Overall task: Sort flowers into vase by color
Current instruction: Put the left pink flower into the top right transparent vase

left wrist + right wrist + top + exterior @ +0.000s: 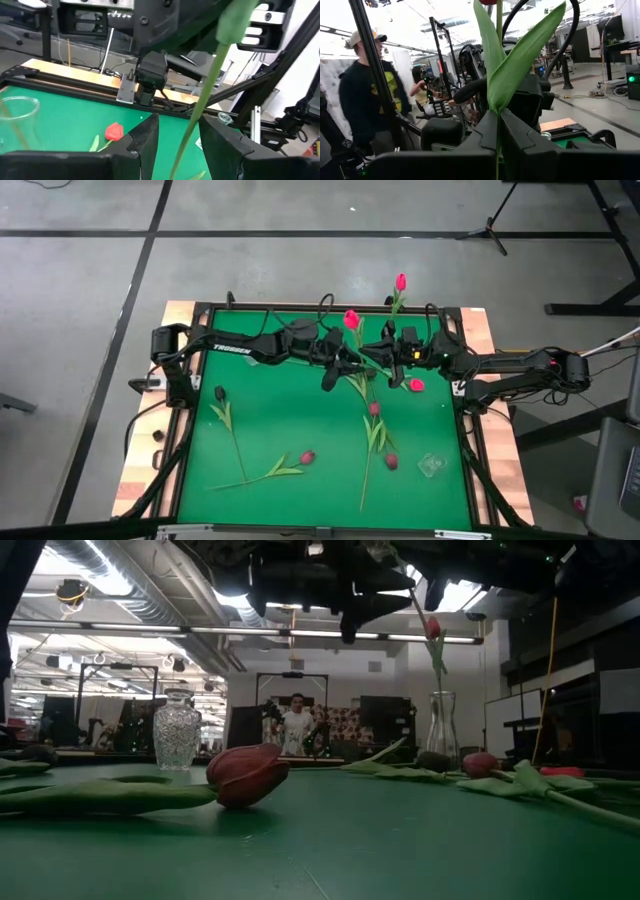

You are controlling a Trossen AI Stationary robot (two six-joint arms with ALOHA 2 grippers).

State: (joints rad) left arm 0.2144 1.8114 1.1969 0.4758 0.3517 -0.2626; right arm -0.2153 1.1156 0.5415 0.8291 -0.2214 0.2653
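My right gripper [498, 131] [386, 352] is shut on a pink-red tulip [351, 318], held in the air over the table's middle. The tulip's green stem [192, 125] runs down between the open fingers of my left gripper [179, 137] [335, 370]; I cannot tell whether they touch it. Another pink tulip [400, 281] stands in a tall glass vase [443, 725] at the far edge. A pink head [416, 385], dark red heads [375, 408] [391, 461] [307, 457] and a black one [219, 392] lie on the green mat. My right gripper pinches the tulip's stem between its two fingers, just below where the two leaves [512, 65] spring from it. The fingers lie across the stem, coming roughly level from the table's right. The flower is lifted clear, its head [490, 1] beyond the fingers.
A cut-glass vase [430, 465] [177, 730] stands on the mat near the right side. Loose stems and leaves [262, 475] lie across the near half. The wooden table edge [75, 75] runs behind the mat. People [367, 95] stand in the room beyond.
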